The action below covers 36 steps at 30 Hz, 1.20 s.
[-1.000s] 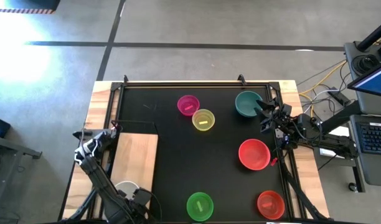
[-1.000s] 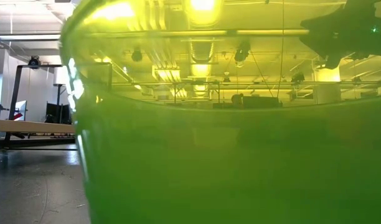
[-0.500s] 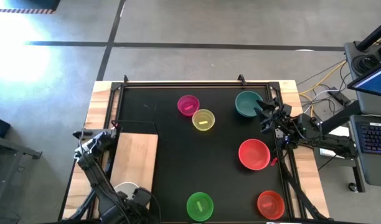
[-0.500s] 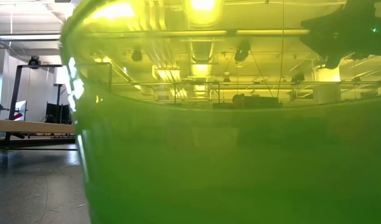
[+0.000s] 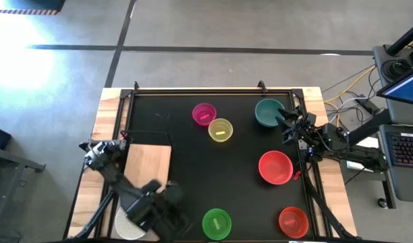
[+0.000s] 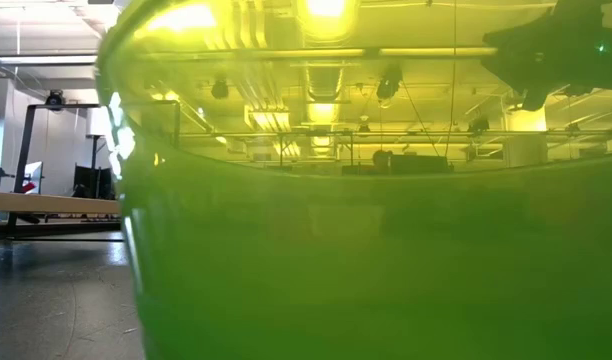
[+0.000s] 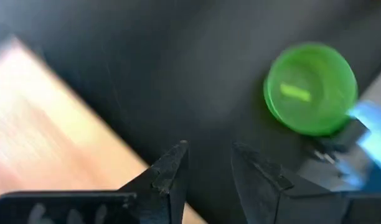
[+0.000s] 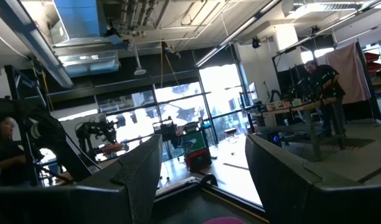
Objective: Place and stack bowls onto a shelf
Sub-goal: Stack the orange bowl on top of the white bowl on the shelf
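Several bowls rest on their bases on the black mat: magenta (image 5: pixel 204 113), yellow (image 5: pixel 221 129), teal (image 5: pixel 268 112), a large red one (image 5: pixel 275 167), a small red one (image 5: pixel 293 221) and bright green (image 5: pixel 216 223), which fills the low view (image 6: pixel 366 250). A white bowl (image 5: pixel 125 224) sits at the near end of the wooden shelf (image 5: pixel 149 162), partly hidden by my left arm. My left gripper (image 7: pixel 209 149) hangs open and empty over the mat between the shelf (image 7: pixel 47 124) and the green bowl (image 7: pixel 310 87). My right gripper (image 5: pixel 287 123) waits open beside the teal bowl.
A black frame (image 5: pixel 193 90) borders the mat, with the wooden table edge (image 5: pixel 108 98) outside it. A laptop and cables (image 5: pixel 402 145) lie beyond the right side. People (image 8: pixel 321 74) show in the room behind. Bare mat (image 5: pixel 193 175) lies between shelf and bowls.
My left arm has swung from over the shelf's near end toward the table's right, out over the mat toward the green bowl. More of the white bowl's near-left side now shows. The right arm and the other bowls have stayed put.
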Motion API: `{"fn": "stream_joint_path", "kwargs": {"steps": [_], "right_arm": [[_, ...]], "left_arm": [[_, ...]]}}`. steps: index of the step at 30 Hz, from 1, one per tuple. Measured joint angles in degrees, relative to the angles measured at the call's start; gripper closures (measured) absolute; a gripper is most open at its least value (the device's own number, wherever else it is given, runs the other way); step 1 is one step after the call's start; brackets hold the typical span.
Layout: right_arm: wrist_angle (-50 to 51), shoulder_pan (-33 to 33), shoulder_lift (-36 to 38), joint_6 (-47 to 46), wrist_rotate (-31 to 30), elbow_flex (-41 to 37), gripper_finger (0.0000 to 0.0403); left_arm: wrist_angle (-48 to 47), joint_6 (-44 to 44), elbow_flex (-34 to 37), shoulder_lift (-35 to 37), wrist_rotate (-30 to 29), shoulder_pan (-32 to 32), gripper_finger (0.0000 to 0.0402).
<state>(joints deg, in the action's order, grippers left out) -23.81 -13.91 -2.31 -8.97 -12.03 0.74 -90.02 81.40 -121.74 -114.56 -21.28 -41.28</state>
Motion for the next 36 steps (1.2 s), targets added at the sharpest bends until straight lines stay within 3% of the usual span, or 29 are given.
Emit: {"fn": "stream_joint_path", "kwargs": {"steps": [8, 13, 19, 25, 32, 36], "right_arm": [[0.0, 0.0, 0.0, 0.0, 0.0, 0.0, 0.0183], [0.0, 0.0, 0.0, 0.0, 0.0, -0.01, 0.0183], [0.0, 0.0, 0.0, 0.0, 0.0, 0.0, 0.0183], [-0.59, 0.0, 0.02, -3.5, 0.0, 0.01, 0.0183], [1.63, 0.0, -0.01, -9.32, -6.9, 0.0, 0.0183], [4.67, 0.0, -0.09, -16.28, -6.98, -0.01, 0.0183]], "left_arm": [[0.0, -29.13, 0.32, 0.01, -11.61, 11.42, 0.0315], [0.66, -42.53, 0.42, 0.07, -13.29, 18.58, 0.0322], [8.5, -49.65, 2.83, 0.07, -15.93, 23.93, 0.0323], [21.46, -53.89, 10.91, 0.07, -15.33, 25.56, 0.0323], [38.92, -57.92, 21.16, 0.07, -8.57, 26.44, 0.0322], [46.71, -59.11, 25.4, 0.07, -5.9, 26.3, 0.0323]]}}
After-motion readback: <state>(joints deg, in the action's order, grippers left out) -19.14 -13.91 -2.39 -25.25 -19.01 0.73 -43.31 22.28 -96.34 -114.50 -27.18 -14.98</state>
